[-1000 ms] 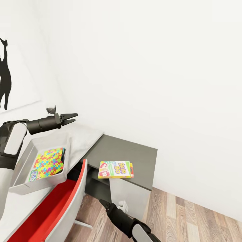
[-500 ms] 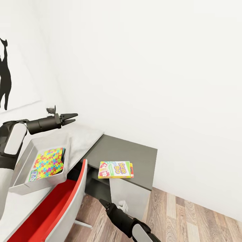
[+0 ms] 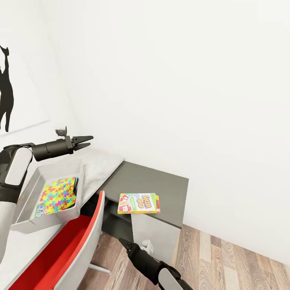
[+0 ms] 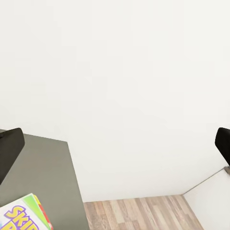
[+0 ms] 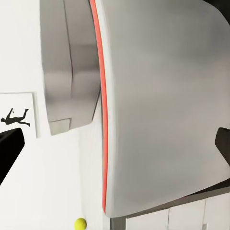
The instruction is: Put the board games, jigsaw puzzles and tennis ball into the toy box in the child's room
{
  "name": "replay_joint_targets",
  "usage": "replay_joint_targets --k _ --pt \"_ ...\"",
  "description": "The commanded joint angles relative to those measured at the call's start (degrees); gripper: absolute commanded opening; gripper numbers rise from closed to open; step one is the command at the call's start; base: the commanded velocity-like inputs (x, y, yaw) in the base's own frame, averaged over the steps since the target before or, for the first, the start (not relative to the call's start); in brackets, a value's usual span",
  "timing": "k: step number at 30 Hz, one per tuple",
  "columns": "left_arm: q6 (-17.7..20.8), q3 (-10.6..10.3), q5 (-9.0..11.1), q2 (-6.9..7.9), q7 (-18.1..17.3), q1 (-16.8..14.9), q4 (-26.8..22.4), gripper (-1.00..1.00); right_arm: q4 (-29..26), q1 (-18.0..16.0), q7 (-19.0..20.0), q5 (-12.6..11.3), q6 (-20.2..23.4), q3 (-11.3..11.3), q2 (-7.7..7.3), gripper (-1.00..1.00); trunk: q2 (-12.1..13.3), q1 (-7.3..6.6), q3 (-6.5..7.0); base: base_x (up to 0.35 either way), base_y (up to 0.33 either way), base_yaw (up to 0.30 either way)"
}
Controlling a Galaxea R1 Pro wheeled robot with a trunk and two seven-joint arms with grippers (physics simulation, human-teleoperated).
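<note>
The light grey toy box (image 3: 25, 222) stands on the pale table (image 3: 100, 167), with a jigsaw puzzle (image 3: 59, 195) lying in it and a blue board game's corner (image 3: 40, 210) under the puzzle. My left gripper (image 3: 83, 142) hovers open above the box's far end, and its fingers (image 4: 9, 148) stand wide apart in the left wrist view. A yellow-green board game (image 3: 139, 203) lies on the dark cabinet top (image 3: 157, 181), also caught as a board game corner (image 4: 24, 215). My right gripper (image 3: 122, 242) is open, low beside the chair. A tennis ball (image 5: 80, 223) shows past the chair.
A red chair (image 3: 60, 257) with a grey back (image 5: 158, 105) is pushed under the table, close to my right arm. A black silhouette poster (image 3: 6, 92) hangs on the left wall. Wood-plank floor (image 3: 225, 262) lies open to the right of the cabinet.
</note>
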Motion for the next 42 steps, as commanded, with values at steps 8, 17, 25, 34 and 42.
replay_joint_targets --k 8,17,25,34,42 --pt "0.2 0.1 -0.2 0.07 -0.3 -0.1 0.0 1.0 0.0 -0.1 0.1 -0.4 0.1 0.0 0.0 1.0 -0.1 0.03 -0.12 0.0 0.0 0.0" --pt "0.2 0.1 -0.1 0.17 -0.3 -0.1 0.0 1.0 0.4 -0.1 0.1 -0.5 -3.2 0.0 0.0 1.0 -0.1 0.03 -0.12 0.0 0.0 0.0" --pt "0.2 0.2 0.0 0.18 -0.3 -0.1 0.0 1.0 0.6 -0.1 -0.1 -1.0 -7.4 -0.4 0.0 1.0 -0.1 0.03 -0.12 0.0 0.0 0.0" --pt "0.2 0.4 0.2 0.41 -0.3 0.0 0.0 1.0 0.6 -0.1 0.0 -1.1 -9.3 -0.5 0.0 1.0 -0.1 0.03 -0.12 0.0 0.0 0.0" --pt "0.2 0.4 0.3 0.37 -0.3 0.7 0.0 1.0 0.6 -0.1 0.0 -1.1 -9.5 -0.5 0.0 1.0 -0.1 0.03 -0.12 0.0 0.0 0.0"
